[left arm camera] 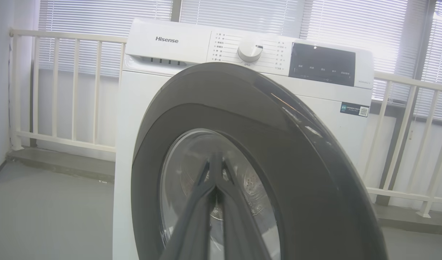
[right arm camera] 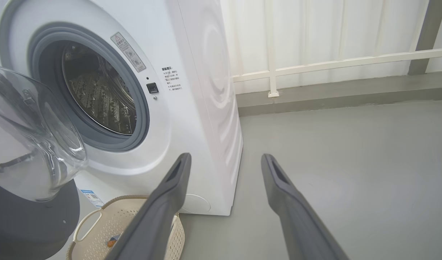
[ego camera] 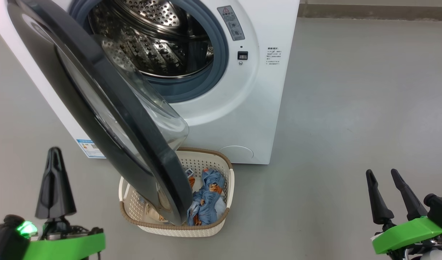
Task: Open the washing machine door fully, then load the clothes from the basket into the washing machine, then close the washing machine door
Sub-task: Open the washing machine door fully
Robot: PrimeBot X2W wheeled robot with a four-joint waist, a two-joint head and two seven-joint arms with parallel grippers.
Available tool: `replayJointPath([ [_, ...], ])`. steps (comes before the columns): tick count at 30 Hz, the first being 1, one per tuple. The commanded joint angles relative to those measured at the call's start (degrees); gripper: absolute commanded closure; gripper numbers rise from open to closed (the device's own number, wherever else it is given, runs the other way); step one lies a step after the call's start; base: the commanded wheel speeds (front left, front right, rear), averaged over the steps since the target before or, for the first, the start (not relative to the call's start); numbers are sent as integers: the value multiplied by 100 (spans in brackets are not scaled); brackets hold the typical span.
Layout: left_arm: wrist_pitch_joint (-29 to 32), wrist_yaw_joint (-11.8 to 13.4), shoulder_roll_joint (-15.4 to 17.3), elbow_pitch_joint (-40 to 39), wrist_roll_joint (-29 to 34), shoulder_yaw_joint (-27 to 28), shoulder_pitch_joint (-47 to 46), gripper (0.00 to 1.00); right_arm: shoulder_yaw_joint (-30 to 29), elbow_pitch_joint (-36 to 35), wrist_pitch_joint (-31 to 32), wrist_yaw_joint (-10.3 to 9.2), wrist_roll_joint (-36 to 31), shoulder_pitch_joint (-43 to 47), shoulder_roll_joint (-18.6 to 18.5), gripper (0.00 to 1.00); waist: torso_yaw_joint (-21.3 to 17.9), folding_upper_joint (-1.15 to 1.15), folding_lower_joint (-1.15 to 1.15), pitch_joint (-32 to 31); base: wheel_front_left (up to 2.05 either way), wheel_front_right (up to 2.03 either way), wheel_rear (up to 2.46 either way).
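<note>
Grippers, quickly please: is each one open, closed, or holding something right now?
Left gripper: closed, holding nothing.
Right gripper: open, holding nothing.

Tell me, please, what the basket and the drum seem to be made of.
Basket: probably matte cream plastic, judging by its moulded holes; the brown rim only looks woven. Drum: apparently polished steel, mirror-bright with punched holes.

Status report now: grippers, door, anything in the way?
Left gripper shut, right gripper open, both empty. Washing machine door partly open. Door overhangs basket, partly hiding clothes.
</note>
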Motion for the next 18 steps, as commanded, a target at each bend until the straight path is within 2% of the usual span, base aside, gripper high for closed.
replayJointPath([
  [1, -31, 33, 42, -268, 77, 109, -241, 100, 79, -157, -70, 33, -113, 4, -84, 0, 1, 0, -1, 10, 0, 0, 0],
  [5, -31, 211, 39, -817, -44, -335, -310, 100, 19, -172, -70, 33, -128, -9, -79, 0, 10, 0, -1, 50, 0, 0, 0],
  [11, 260, 461, 38, -1621, -126, -1478, -564, 100, -58, -194, -70, 33, -183, -1, -79, 0, 17, 0, -1, 42, 0, 0, 0],
  [14, 488, 631, 38, -1809, -213, -2099, -615, 100, -84, -219, -70, 33, -230, 26, -80, 0, 0, 0, -1, 32, 0, 0, 0],
  [18, 715, 779, 37, -1669, -517, -2795, -590, 100, -97, -237, -70, 33, -258, 50, -81, 0, -42, 0, -1, 28, 0, 0, 0],
])
